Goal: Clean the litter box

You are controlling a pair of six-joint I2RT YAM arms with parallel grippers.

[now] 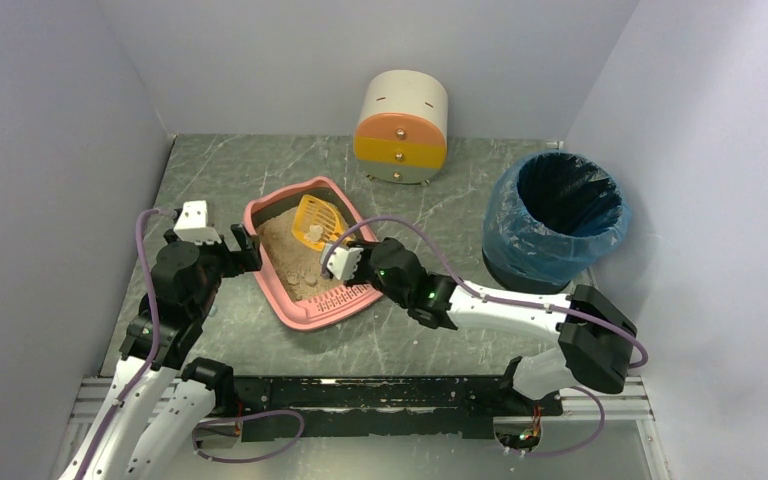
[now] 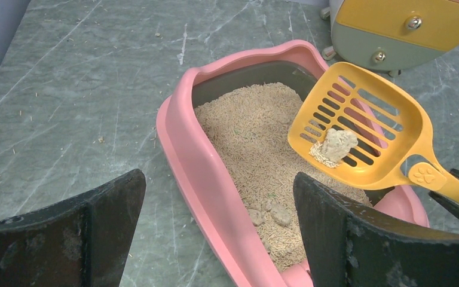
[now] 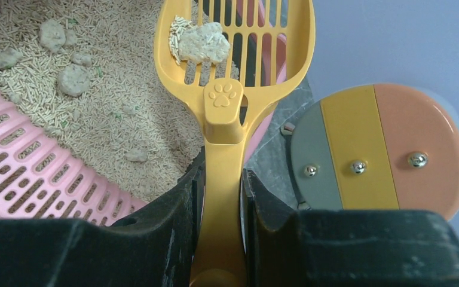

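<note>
The pink litter box (image 1: 290, 300) sits mid-table, filled with beige litter (image 2: 257, 137). My right gripper (image 1: 345, 262) is shut on the handle of a yellow slotted scoop (image 1: 317, 222), which is held above the box's far end. The scoop (image 3: 234, 36) carries one clump (image 3: 202, 42) with a few pellets; the clump also shows in the left wrist view (image 2: 337, 143). Several clumps (image 3: 72, 79) lie in the litter near the slotted ledge (image 3: 30, 173). My left gripper (image 2: 218, 233) is open and hovers just left of the box's left rim (image 2: 203, 173); it also shows in the top view (image 1: 245, 247).
A cream-and-orange round drawer unit (image 1: 401, 125) stands at the back. A blue-lined round bin (image 1: 557, 215) stands at the right. Grey walls close in on three sides.
</note>
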